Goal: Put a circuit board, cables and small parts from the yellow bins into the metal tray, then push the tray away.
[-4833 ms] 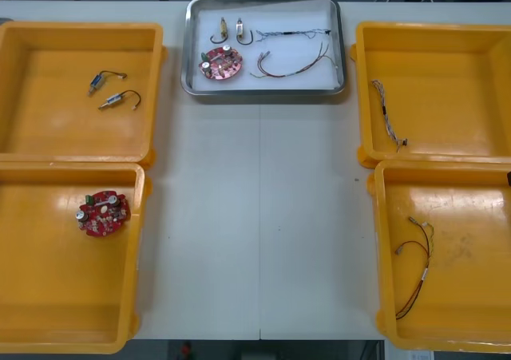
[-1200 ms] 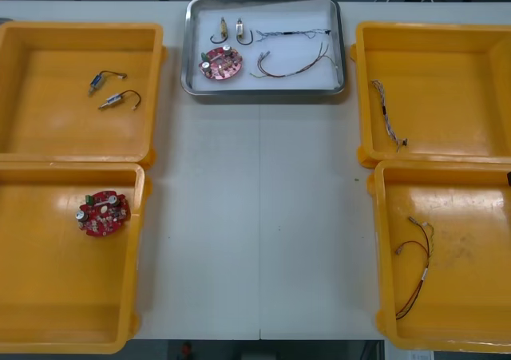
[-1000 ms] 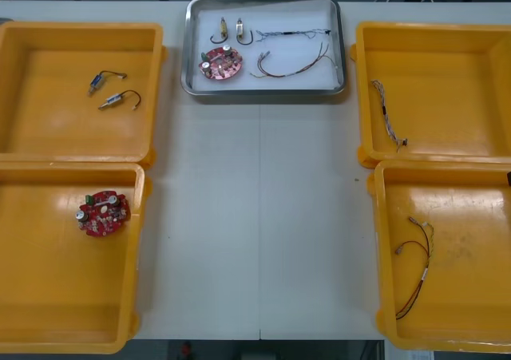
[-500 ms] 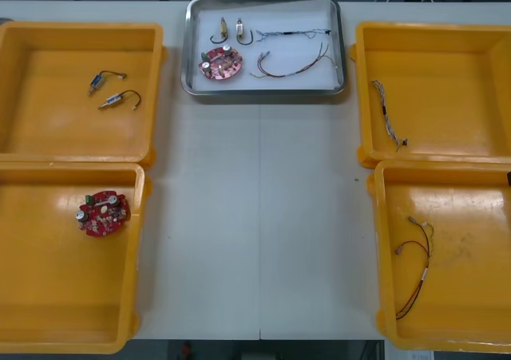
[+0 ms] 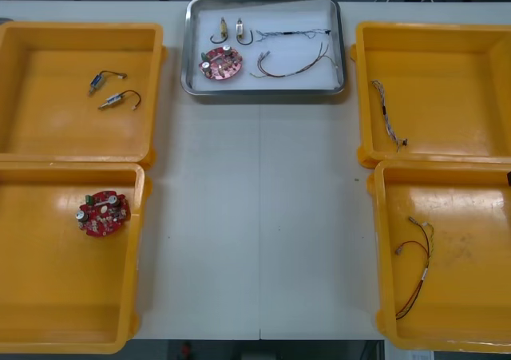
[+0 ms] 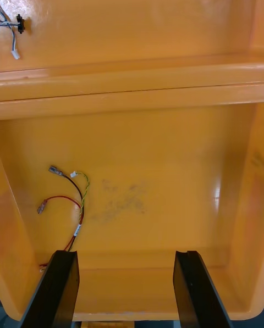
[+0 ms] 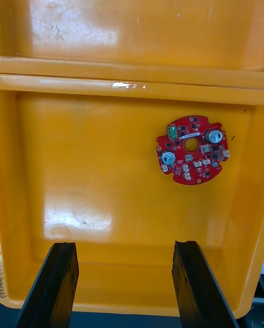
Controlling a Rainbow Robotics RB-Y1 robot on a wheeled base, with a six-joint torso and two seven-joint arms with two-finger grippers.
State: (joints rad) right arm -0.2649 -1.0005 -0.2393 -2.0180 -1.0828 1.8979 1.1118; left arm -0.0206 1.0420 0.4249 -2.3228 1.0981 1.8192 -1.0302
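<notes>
The metal tray (image 5: 263, 91), white inside, sits at the table's far middle edge. It holds a round red circuit board (image 5: 220, 63), two small metal parts (image 5: 231, 30), a twisted blue and white cable (image 5: 293, 33) and a red and yellow cable (image 5: 297, 67). My left gripper (image 7: 122, 284) is open above the near left yellow bin (image 7: 132, 83), short of a second circuit board (image 7: 191, 149). My right gripper (image 6: 125, 289) hangs open over the near right yellow bin (image 6: 132, 94), with a red and yellow cable (image 6: 69, 201) lying beyond its one finger.
The far left bin (image 5: 80, 156) holds two small metal parts (image 5: 113, 89). A twisted cable (image 5: 389, 116) lies in the far right bin (image 5: 435, 29). The near left bin's circuit board (image 5: 103, 212) and the near right bin's cable (image 5: 415, 268) appear from the front.
</notes>
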